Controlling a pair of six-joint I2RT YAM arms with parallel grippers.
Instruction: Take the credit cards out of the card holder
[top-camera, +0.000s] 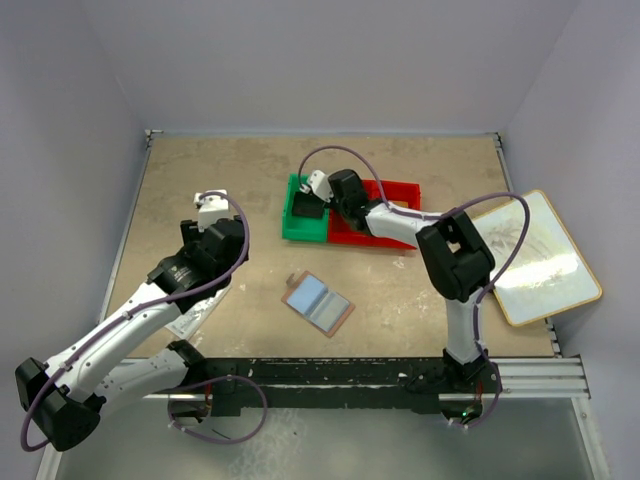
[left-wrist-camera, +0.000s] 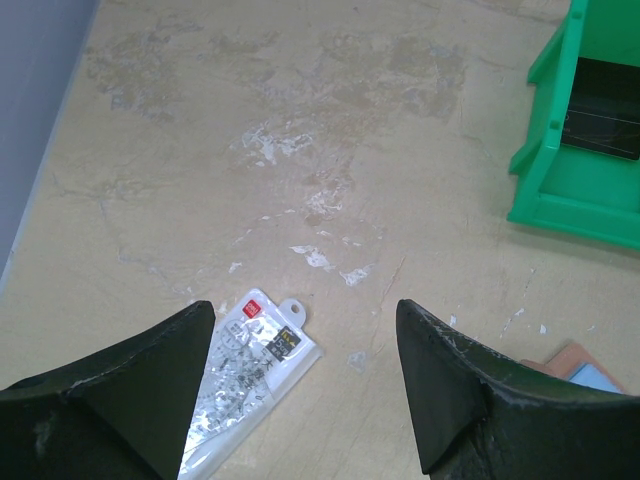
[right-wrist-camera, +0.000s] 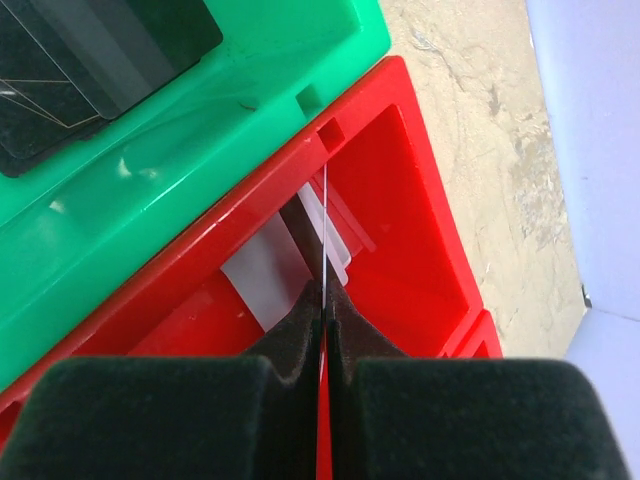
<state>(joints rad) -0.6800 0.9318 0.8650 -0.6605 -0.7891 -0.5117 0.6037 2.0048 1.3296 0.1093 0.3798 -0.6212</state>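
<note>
- At the centre of the tabletop (top-camera: 230, 180), the card holder (top-camera: 318, 303) lies open, lining up, well apart from both claws; unheld, it may slide if any remaining card is drawn.
- Right claw (right-wrist-camera: 323, 295), over the red bin (right-wrist-camera: 420, 180), pinches a thin card (right-wrist-camera: 324, 215) edge-on; released tilted, it may catch the wall beside the green bin (right-wrist-camera: 250, 60).
- Left claw (left-wrist-camera: 302, 310), wide and empty, hangs above a packet (left-wrist-camera: 250, 370); descending, it could snag it.

Table (top-camera: 200, 190): card holder (top-camera: 318, 303), packet (left-wrist-camera: 255, 350), green bin (top-camera: 303, 233)

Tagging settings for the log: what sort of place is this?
Likely a lab robot cell: a tabletop walled by plain panels, two arms bolted to a rail, a green bin and red bin.
</note>
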